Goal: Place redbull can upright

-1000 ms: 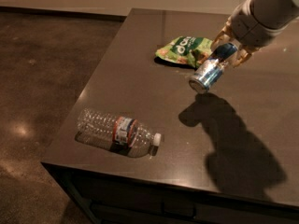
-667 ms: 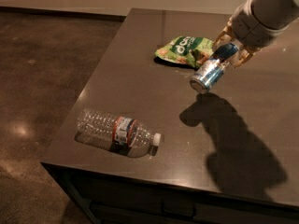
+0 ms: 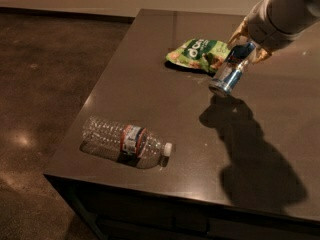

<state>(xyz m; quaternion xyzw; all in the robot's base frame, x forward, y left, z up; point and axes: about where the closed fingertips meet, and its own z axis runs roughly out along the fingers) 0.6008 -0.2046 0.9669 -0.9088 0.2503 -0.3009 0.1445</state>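
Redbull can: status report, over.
Hand upper right over table, shut on redbull can. Can tilted, not yet upright. Green snack bag close behind; water bottle lying near front-left edge.

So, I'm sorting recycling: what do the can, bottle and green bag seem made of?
The redbull can, held tilted by the gripper above the table, looks metal: shiny silver end. The bottle: clear ribbed plastic. The bag: probably glossy plastic film, crinkled.
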